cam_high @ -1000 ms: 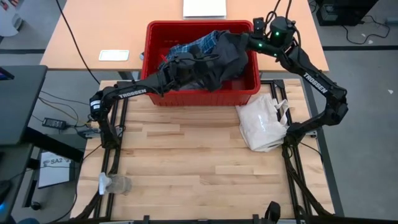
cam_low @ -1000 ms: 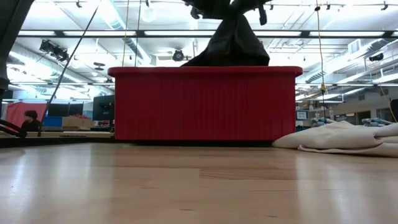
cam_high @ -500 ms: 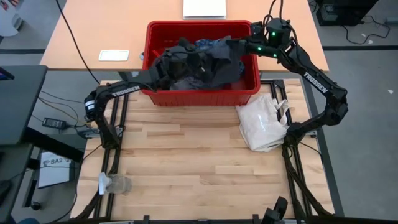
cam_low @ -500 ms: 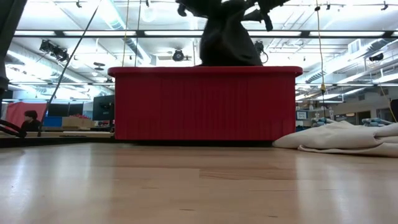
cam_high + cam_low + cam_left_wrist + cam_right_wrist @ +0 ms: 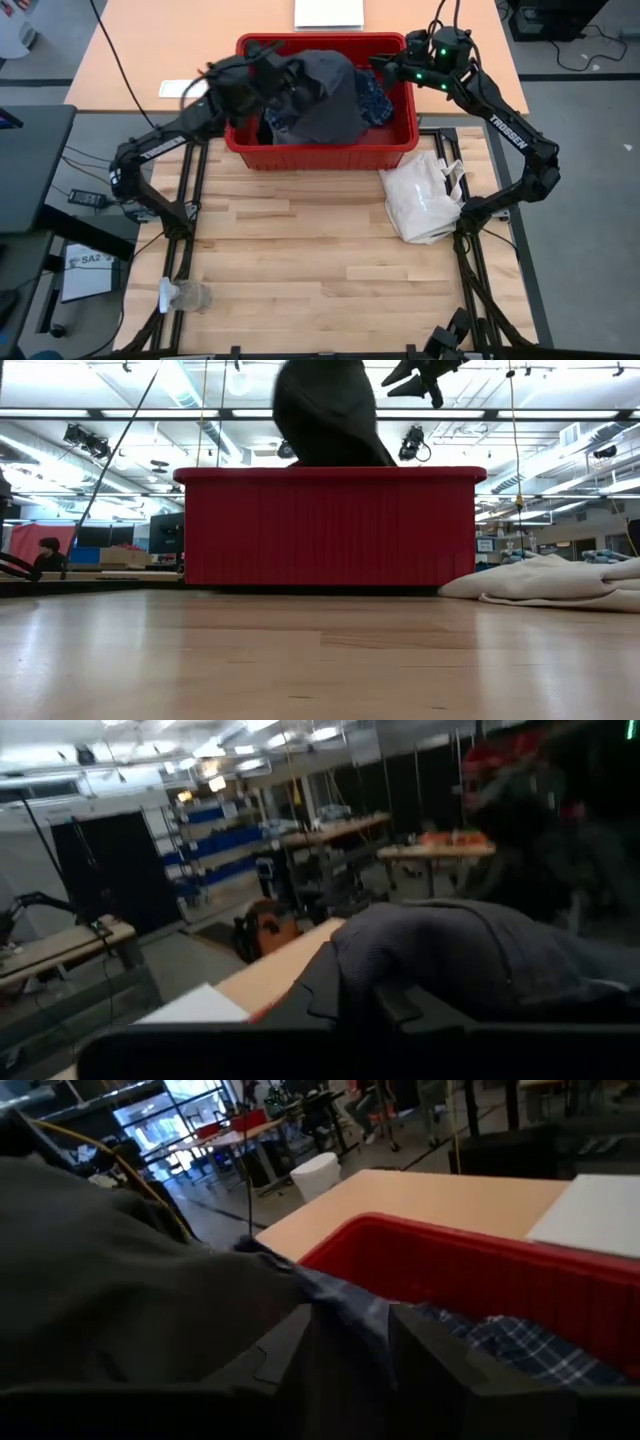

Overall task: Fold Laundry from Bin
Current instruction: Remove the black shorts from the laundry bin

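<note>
The red bin [image 5: 320, 158] stands at the table's far edge, seen as a red wall [image 5: 330, 530] in the low view. A dark grey garment [image 5: 325, 95] is raised out of it and hangs as a dark mass [image 5: 325, 410] above the rim, its lower part still inside. My left gripper [image 5: 268, 72] is shut on it at the bin's far left. A blue-and-white plaid shirt [image 5: 375, 100] lies in the bin's right part. My right gripper [image 5: 385, 68] hovers open over the bin's far right corner, with nothing between its spread fingers [image 5: 415, 375]. My left gripper holds a bunched part of the dark grey garment [image 5: 400, 960] between its shut fingers, roughly level, coming from the table's left. How many layers it has cannot be told. The garment hangs slack away from the fingers, draped toward the middle of the bin.
A white fabric bag [image 5: 425, 200] lies on the table just right of the bin, also low at the right [image 5: 550, 580]. A small clear object [image 5: 185, 295] sits near the table's left front. Behind the bin stands a tan table [image 5: 180, 40] with a white sheet [image 5: 328, 12].
My left gripper has shut on the dark grey garment inside the bin, then risen toward the bin's far left corner, dragging the garment up and leftward. My right gripper has rolled and opened, letting go of the garment's right end, which has dropped and uncovered the plaid shirt.
</note>
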